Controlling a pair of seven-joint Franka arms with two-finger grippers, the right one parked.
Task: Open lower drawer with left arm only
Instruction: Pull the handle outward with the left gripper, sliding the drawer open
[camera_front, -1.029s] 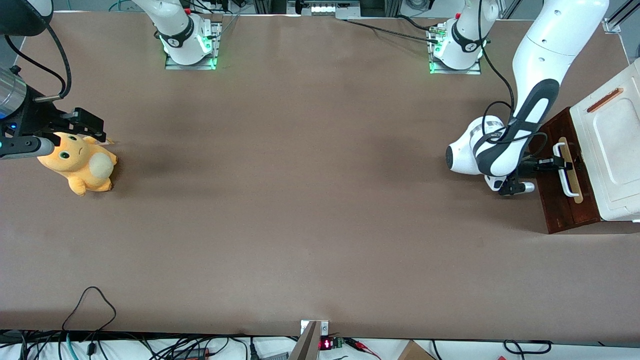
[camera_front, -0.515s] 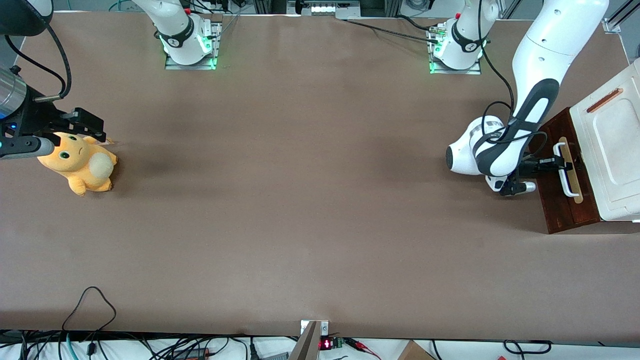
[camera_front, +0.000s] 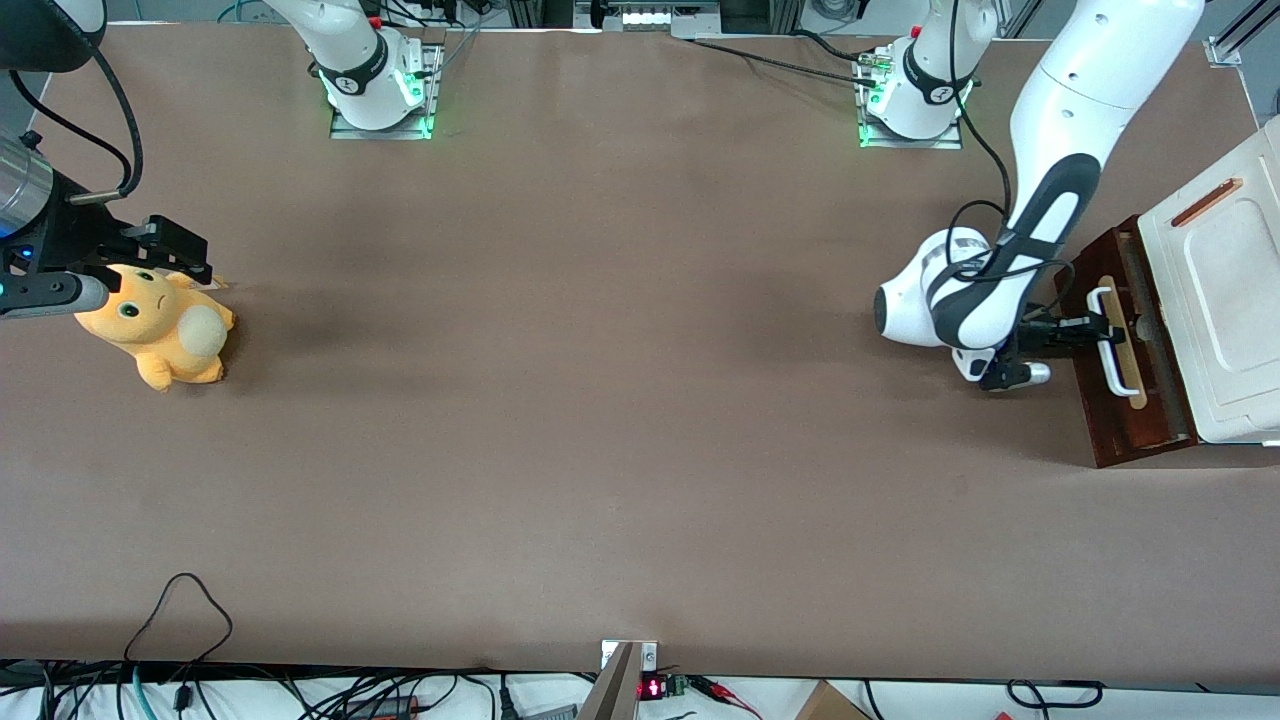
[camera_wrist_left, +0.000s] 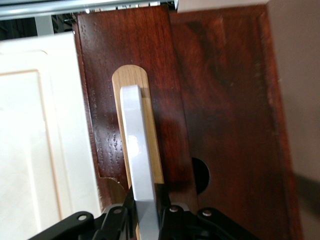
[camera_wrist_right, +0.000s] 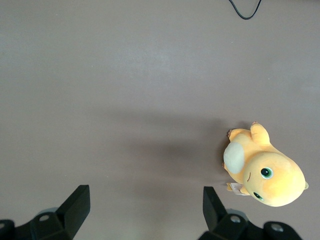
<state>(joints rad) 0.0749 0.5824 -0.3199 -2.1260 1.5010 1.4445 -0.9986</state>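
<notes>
At the working arm's end of the brown table (camera_front: 600, 400), the left arm (camera_front: 1040, 200) reaches to the white cabinet (camera_front: 1215, 300), where the lower drawer (camera_front: 1125, 420) stands pulled partly out from beneath the cabinet top. Its black gripper (camera_front: 1092, 327) is clamped on the drawer's white bar handle (camera_wrist_left: 137, 150). An orange plush toy (camera_front: 160, 335) lies well apart, toward the parked arm's end.

No readable text or labels (display digits illegible).

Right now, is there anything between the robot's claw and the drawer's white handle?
Nothing: the left wrist view shows the gripper shut on the white handle of the lower drawer, fingers touching it.
</notes>
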